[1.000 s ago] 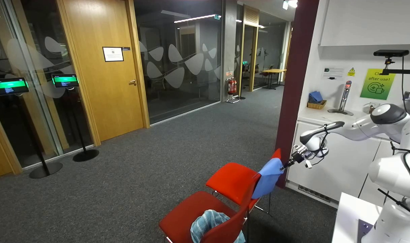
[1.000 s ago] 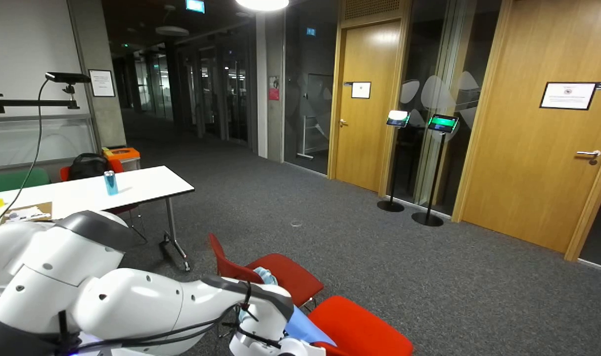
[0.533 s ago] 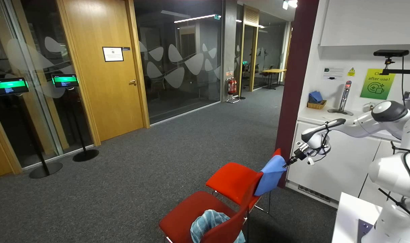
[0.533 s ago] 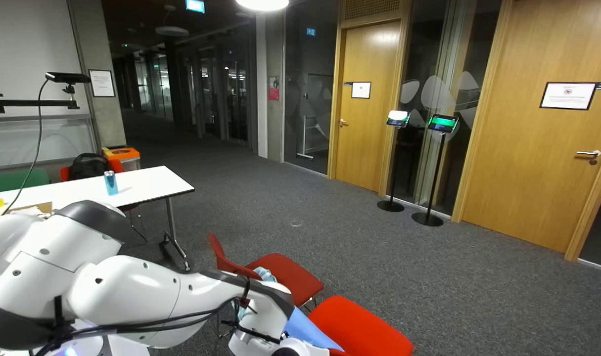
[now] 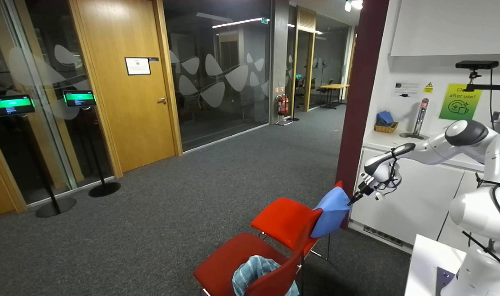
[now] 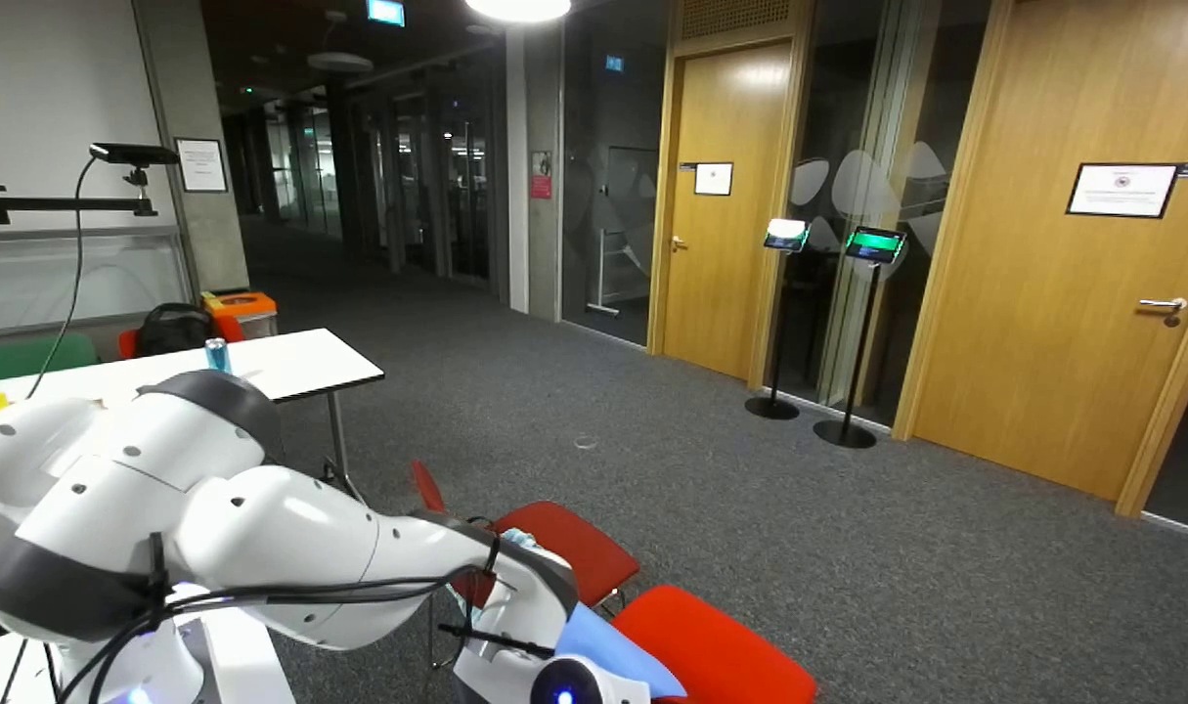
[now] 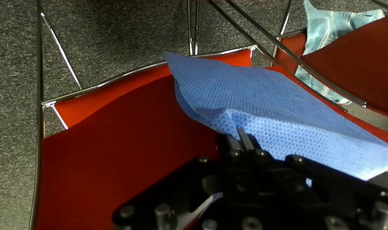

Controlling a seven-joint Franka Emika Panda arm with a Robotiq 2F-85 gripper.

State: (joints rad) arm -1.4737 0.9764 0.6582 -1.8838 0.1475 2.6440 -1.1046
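Pincer (image 7: 239, 137) is clamped nr. edge of blue dimpled cloth (image 7: 245, 86), draped over red chair backrest (image 7: 126, 163), which prob. bears most of its wt., so small tented pinch seems enough.

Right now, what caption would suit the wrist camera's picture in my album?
Closed gripper pinching a blue cloth draped over a red chair, a second chair alongside.
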